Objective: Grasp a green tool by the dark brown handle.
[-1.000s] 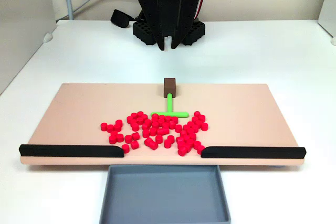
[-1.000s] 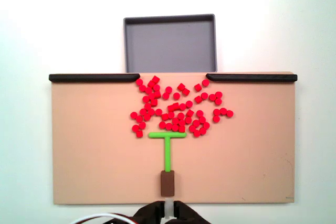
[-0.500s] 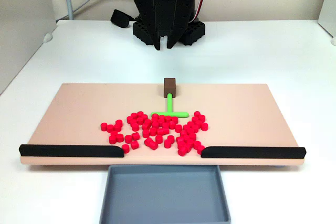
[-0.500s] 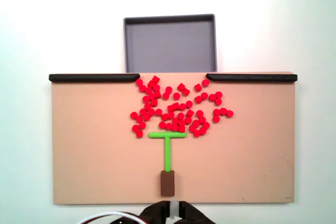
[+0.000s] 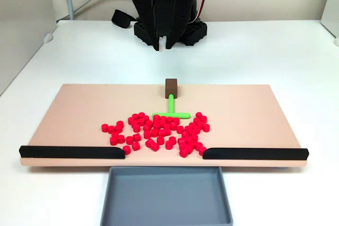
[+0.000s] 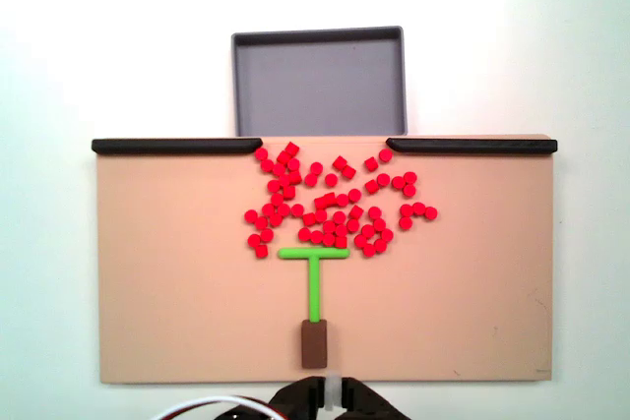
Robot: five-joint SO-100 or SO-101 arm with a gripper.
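The green tool [image 5: 171, 106] lies flat on the tan board [image 5: 79, 109], its crossbar against a heap of red pellets [image 5: 159, 130]. Its dark brown handle [image 5: 171, 86] sits at the board's far edge in a fixed view. In the fixed view from above, the green tool [image 6: 314, 287] has its stem running down to the dark brown handle [image 6: 314, 343] near the board's lower edge. My gripper [image 5: 162, 42] hangs behind the board, apart from the handle. Beyond the handle at the bottom edge, my gripper [image 6: 329, 392] is open by a narrow gap with nothing in it.
Two long black bars [image 5: 71, 152] [image 5: 254, 153] line the board's near edge, with a gap between them. A grey tray [image 5: 167, 194] sits in front of that gap. The red pellets [image 6: 335, 209] spread between the crossbar and the grey tray [image 6: 318, 81]. The arm's base [image 5: 188, 30] stands behind.
The gripper has drifted sideways a little, leftward in the front view and rightward in the view from above. The tool and pellets have not moved.
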